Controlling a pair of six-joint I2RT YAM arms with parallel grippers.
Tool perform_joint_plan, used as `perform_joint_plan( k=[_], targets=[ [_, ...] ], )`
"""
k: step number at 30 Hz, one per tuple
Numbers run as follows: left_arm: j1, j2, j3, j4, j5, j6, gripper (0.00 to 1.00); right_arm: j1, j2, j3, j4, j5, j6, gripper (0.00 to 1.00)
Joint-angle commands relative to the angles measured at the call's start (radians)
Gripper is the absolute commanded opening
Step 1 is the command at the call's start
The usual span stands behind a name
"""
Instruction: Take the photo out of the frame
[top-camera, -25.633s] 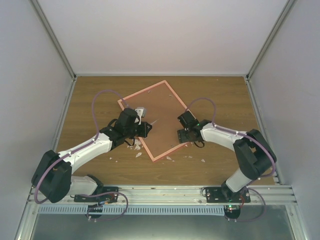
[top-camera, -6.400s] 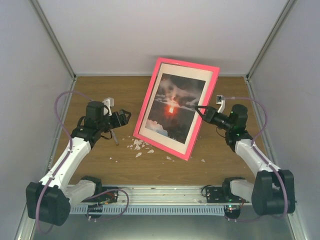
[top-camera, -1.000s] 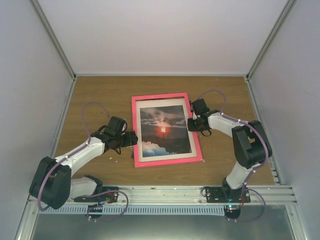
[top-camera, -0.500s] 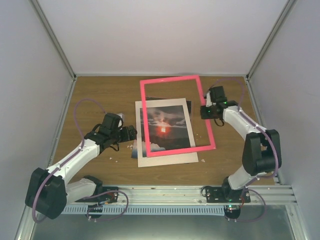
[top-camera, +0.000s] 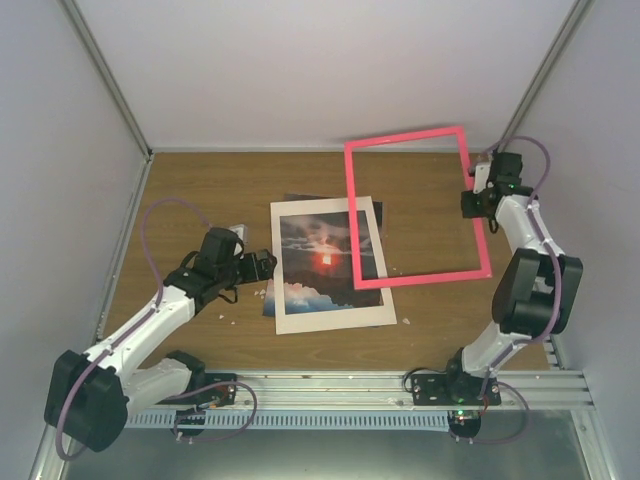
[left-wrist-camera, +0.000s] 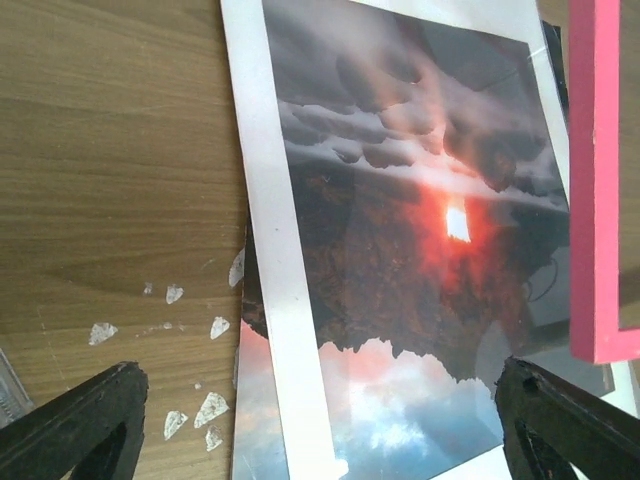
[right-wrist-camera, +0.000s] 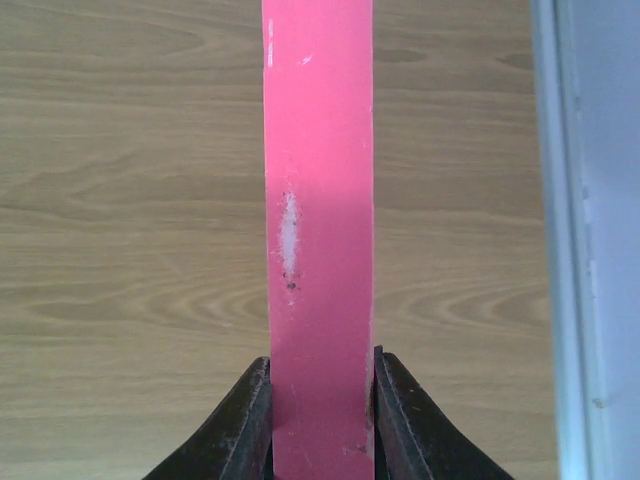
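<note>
Your right pincer (right-wrist-camera: 320, 400), clamped on the frame (right-wrist-camera: 320, 200), had carried it off toward 2 o'clock. The photo (top-camera: 325, 258) lay freed at the tabletop (top-camera: 200, 190) centre. Your left pincer (left-wrist-camera: 320, 430) stood open at its 9 o'clock.

Obstacles: frame (top-camera: 420, 281) held aloft centre-right, its lower left corner over the photo (top-camera: 320, 262); white chips (left-wrist-camera: 211, 408) left of photo. Open passage: bare table (top-camera: 200, 185) upper left, and strip lower centre
</note>
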Motion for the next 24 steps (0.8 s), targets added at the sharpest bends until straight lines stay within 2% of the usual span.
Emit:
perform_joint_plan(
  k=[1,6,15,24],
  targets=[
    [-0.025,-0.055,-0.037,0.045,-0.063,0.001,0.96,-0.094,0.083,0.112,-0.066,-0.062,-0.119,0.01],
    [-0.062,-0.072,-0.049,0.067,-0.069,-0.004,0.99,-0.167,0.162,0.224,-0.129,-0.038,-0.146,0.01],
    [-0.076,-0.094,-0.061,0.064,-0.084,-0.005,0.99,-0.271,0.286,0.277,-0.116,0.069,-0.216,0.01],
    [-0.076,-0.082,-0.064,0.059,-0.091,-0.007,0.99,-0.285,0.415,0.294,-0.026,0.107,-0.265,0.01]
  ],
)
